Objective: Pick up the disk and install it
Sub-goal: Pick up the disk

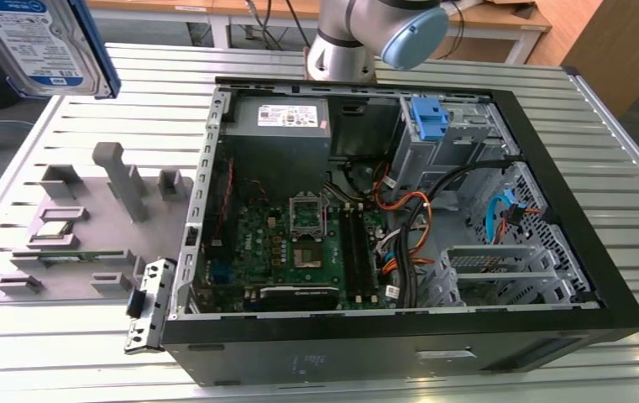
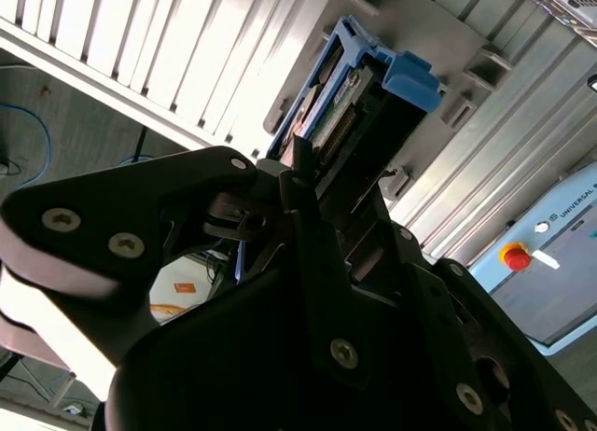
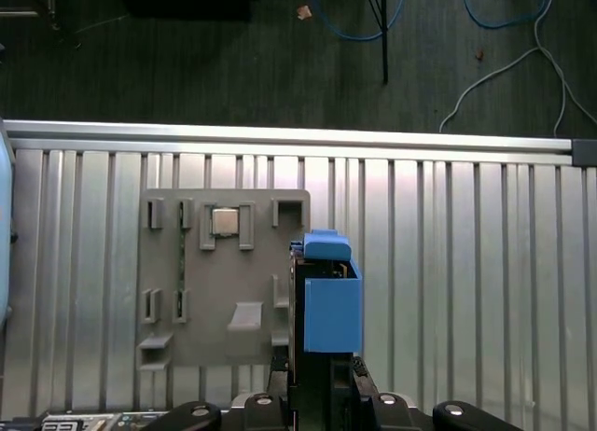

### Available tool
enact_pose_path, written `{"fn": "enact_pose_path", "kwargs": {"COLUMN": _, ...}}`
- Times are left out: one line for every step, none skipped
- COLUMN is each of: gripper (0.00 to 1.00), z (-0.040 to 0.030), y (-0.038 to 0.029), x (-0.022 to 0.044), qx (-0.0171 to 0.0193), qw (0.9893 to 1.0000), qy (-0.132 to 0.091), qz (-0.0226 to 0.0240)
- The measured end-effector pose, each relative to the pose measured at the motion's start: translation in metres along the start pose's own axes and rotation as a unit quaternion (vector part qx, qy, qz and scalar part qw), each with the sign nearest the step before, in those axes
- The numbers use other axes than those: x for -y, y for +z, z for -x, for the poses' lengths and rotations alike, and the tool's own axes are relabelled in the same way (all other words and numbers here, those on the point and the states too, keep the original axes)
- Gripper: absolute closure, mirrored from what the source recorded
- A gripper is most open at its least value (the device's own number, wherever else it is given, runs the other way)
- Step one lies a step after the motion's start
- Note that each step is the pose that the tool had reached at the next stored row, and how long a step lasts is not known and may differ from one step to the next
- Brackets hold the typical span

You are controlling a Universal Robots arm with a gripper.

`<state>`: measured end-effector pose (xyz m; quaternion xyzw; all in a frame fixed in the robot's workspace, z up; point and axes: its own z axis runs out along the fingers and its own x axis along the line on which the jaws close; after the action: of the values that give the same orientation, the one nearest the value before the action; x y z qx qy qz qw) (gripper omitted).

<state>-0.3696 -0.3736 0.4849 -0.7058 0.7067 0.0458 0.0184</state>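
Hand (image 2: 300, 174) is clamping the disk (image 2: 359, 95). In the second wrist view the black fingers (image 2: 297, 160) are pressing on either side of its near end, so it's closed on it, not empty. Disk is hanging out past the fingers with its blue rails (image 2: 410, 76) running along the sides and a pin row (image 2: 338, 123) showing betw. them.

In the first wrist view the disk (image 3: 331, 300) is sitting in the air over the grey fixture plate (image 3: 196, 263) and the slatted worktop (image 3: 466, 263), not touching either. In the exterior view the disk (image 1: 44, 42) is showing label-out at the exterior view's top left, well apart from the open PC case (image 1: 409, 336). Arm (image 1: 353, 34) is standing behind the case. A bare blue bracket (image 1: 428, 117) is sitting in the drive bay at the case's far side.

Handling, my call:
- Stiff metal body, prob. dense for its size, so no flex but real weight hanging off the fingers.
- Smooth faces and label, prob. slippery, so it's needing a firm pinch.
- Rails are plastic and likely giving a bit.
- Best hold is looking like the flat metal faces or hard edges near the middle, staying off the pins.
- Shock-sensitive, so a knock against the case's rim is the main risk.
- The end-on hold here is leaving most of the mass out front, so tilt or slip is possible.
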Motion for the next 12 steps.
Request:
{"fn": "enact_pose_path", "kwargs": {"gripper": 0.65, "z": 0.0, "y": 0.0, "x": 0.0007, "qx": 0.0002, "qw": 1.0, "qy": 0.0, "qz": 0.0}}
{"fn": "enact_pose_path", "kwargs": {"gripper": 0.65, "z": 0.0, "y": -0.0001, "x": 0.0014, "qx": 0.0005, "qw": 1.0, "qy": 0.0, "qz": 0.0}}
{"fn": "enact_pose_path", "kwargs": {"gripper": 0.65, "z": 0.0, "y": -0.0001, "x": 0.0022, "qx": 0.0008, "qw": 1.0, "qy": 0.0, "qz": 0.0}}
{"fn": "enact_pose_path", "kwargs": {"gripper": 0.65, "z": 0.0, "y": -0.0001, "x": 0.0032, "qx": 0.001, "qw": 1.0, "qy": 0.0, "qz": 0.0}}
{"fn": "enact_pose_path", "kwargs": {"gripper": 0.65, "z": 0.0, "y": -0.0002, "x": 0.0042, "qx": 0.0013, "qw": 1.0, "qy": 0.0, "qz": 0.0}}
{"fn": "enact_pose_path", "kwargs": {"gripper": 0.65, "z": 0.0, "y": -0.0002, "x": 0.0052, "qx": 0.0015, "qw": 1.0, "qy": 0.0, "qz": 0.0}}
{"fn": "enact_pose_path", "kwargs": {"gripper": 0.65, "z": 0.0, "y": -0.0002, "x": 0.0063, "qx": 0.0018, "qw": 1.0, "qy": 0.0, "qz": 0.0}}
{"fn": "enact_pose_path", "kwargs": {"gripper": 0.65, "z": 0.0, "y": -0.0002, "x": 0.0073, "qx": 0.0019, "qw": 1.0, "qy": 0.0, "qz": 0.0}}
{"fn": "enact_pose_path", "kwargs": {"gripper": 0.65, "z": 0.0, "y": -0.0003, "x": 0.0084, "qx": 0.0021, "qw": 1.0, "qy": 0.0, "qz": 0.0}}
{"fn": "enact_pose_path", "kwargs": {"gripper": 0.65, "z": 0.0, "y": -0.0004, "x": 0.0095, "qx": 0.0023, "qw": 1.0, "qy": 0.0, "qz": 0.0}}
{"fn": "enact_pose_path", "kwargs": {"gripper": 0.65, "z": 0.0, "y": -0.0004, "x": 0.0105, "qx": 0.0024, "qw": 1.0, "qy": 0.0, "qz": 0.0}}
{"fn": "enact_pose_path", "kwargs": {"gripper": 0.65, "z": 0.0, "y": -0.0005, "x": 0.0115, "qx": 0.0026, "qw": 1.0, "qy": 0.0, "qz": 0.0}}
